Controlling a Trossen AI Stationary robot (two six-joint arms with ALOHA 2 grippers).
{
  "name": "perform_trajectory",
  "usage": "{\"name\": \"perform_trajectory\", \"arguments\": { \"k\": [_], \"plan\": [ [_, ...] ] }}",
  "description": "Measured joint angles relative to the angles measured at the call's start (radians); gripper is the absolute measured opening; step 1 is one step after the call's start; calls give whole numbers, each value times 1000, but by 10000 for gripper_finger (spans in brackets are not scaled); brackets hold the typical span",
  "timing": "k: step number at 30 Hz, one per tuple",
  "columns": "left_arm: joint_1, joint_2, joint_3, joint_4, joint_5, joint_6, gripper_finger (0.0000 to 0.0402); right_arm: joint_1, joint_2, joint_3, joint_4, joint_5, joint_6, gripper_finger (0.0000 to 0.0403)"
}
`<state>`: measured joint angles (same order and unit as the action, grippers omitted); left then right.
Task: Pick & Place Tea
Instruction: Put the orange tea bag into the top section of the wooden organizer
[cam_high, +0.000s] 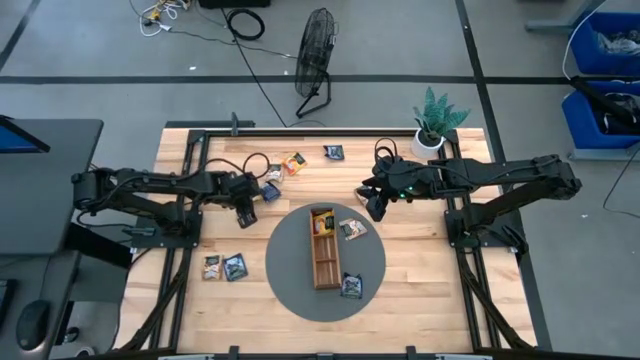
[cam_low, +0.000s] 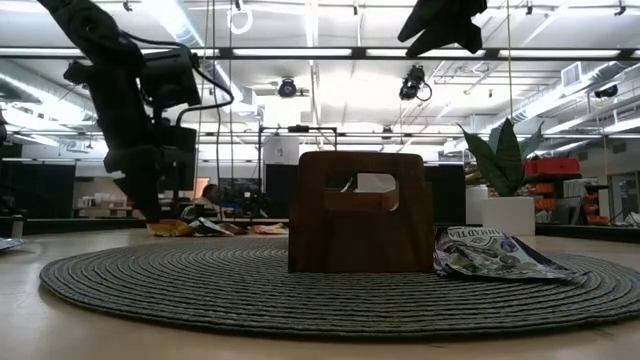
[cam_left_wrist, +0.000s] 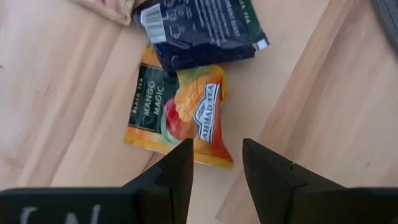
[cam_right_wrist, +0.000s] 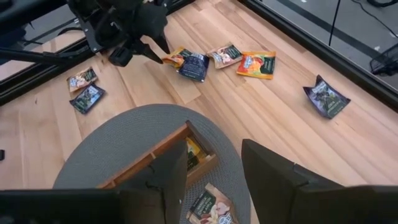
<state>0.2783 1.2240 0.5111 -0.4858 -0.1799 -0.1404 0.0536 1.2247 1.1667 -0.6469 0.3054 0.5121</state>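
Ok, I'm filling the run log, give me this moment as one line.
left gripper: open, above orange mango sachet | right gripper: open, empty, above mat | tray: one sachet inside

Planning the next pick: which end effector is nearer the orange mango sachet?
Left. The left end effector hovers open right over the mango sachet; the right end effector hangs over the mat's far edge.

Small flat tea sachets (cam_high: 293, 163) lie scattered across the table.

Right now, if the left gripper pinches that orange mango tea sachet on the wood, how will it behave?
The orange mango tea sachet looks thin and crinkled, so probably floppy and very light. It lies flat on the bare wooden table, so the open left gripper may slide it. A dark blue sachet overlaps it and might shift.
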Motion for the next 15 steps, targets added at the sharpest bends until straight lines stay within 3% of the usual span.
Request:
{"name": "perform_trajectory", "arguments": {
  "k": [7,15],
  "plan": [
    [0,5,-11,62,-3,7,142,0,0,0,2,0,-1,161],
    [0,100,-8,95,-3,2,142,-12,0,0,1,-7,6,161]
  ]
}}
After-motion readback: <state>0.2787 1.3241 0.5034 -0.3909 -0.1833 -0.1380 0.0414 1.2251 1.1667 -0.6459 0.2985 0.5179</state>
